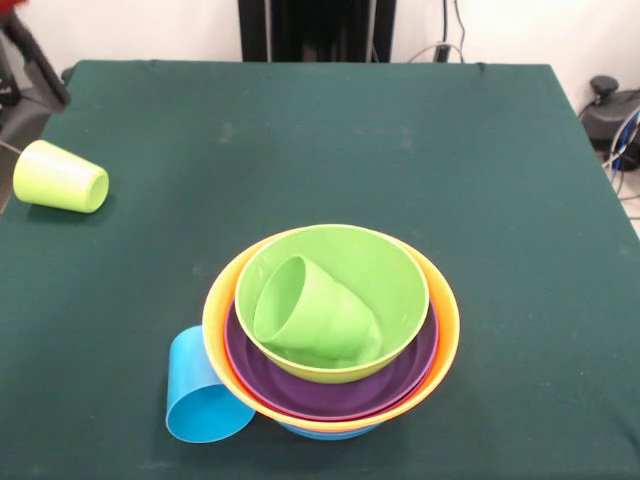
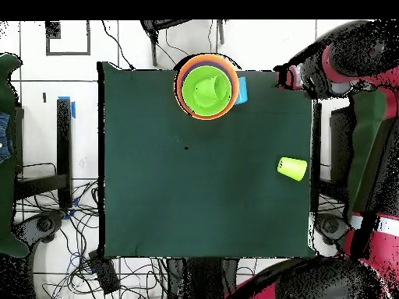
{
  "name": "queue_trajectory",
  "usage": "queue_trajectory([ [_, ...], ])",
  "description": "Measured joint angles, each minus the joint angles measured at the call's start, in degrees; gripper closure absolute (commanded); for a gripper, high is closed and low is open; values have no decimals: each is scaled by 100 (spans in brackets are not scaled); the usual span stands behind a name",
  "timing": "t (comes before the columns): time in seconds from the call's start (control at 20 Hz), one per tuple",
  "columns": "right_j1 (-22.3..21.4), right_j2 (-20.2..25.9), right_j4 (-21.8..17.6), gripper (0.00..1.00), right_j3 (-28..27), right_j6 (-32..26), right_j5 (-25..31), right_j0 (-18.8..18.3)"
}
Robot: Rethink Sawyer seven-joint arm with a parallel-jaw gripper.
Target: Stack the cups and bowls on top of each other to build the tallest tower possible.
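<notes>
The tower (image 1: 330, 330) stands near the table's front edge. A big orange bowl's rim (image 1: 212, 310) is outermost, with a purple bowl (image 1: 300, 392) inside it and a green bowl (image 1: 385, 270) on top. The ridged green cup (image 1: 305, 310) lies on its side in the green bowl. A blue bowl (image 1: 330, 432) peeks out under the stack. The sky blue cup (image 1: 200, 395) lies on its side against the tower's left. The yellow-green cup (image 1: 60, 178) lies on its side at the far left. The gripper (image 2: 282, 78) shows at the front view's left edge and, in the overhead view, just inside the table's right edge, beside the tower (image 2: 206, 86).
The green table cloth (image 1: 330, 150) covers the table. A black post (image 1: 315, 30) stands at the far side. Cables and a black device (image 1: 610, 110) lie off the right edge. The red and black arm (image 2: 351, 70) curves along the table's right side in the overhead view.
</notes>
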Motion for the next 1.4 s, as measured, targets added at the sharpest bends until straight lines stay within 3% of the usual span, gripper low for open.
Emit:
queue_trajectory([
  [0.3,594,88,-2,0,-288,-40,-1,2],
  [0.65,953,109,-2,0,-361,-40,-1,5],
  [1.4,1039,118,0,0,-305,-40,-41,-21],
])
